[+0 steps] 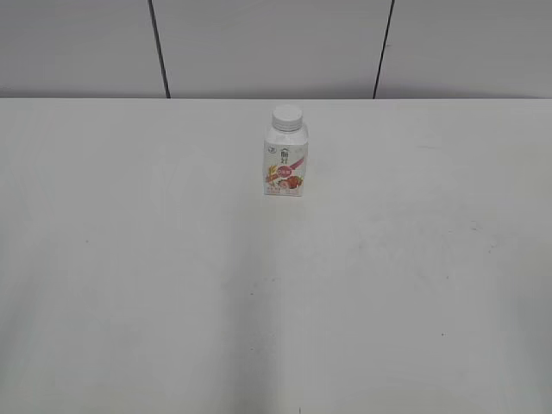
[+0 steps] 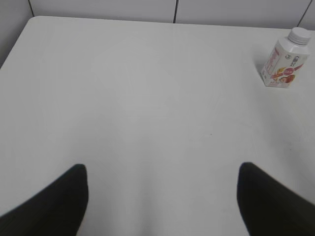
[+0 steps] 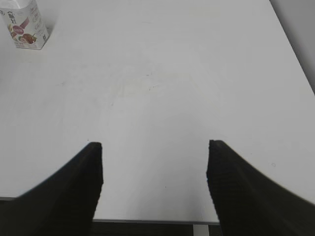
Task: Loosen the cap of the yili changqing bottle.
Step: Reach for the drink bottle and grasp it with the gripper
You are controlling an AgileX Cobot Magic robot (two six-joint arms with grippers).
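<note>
Your bottle (image 1: 285, 160) stands upright toward the table's (image 1: 172, 285) far edge, cap (image 1: 287, 116) on. Both your claws, left (image 2: 162, 196) and right (image 3: 155, 182), gape wide over bare table, well apart from it.

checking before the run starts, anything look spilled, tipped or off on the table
Nothing stands out. The bottle stands upright with its cap on, and no spill shows on the table. Both grippers, left and right, are open and well short of it.
</note>
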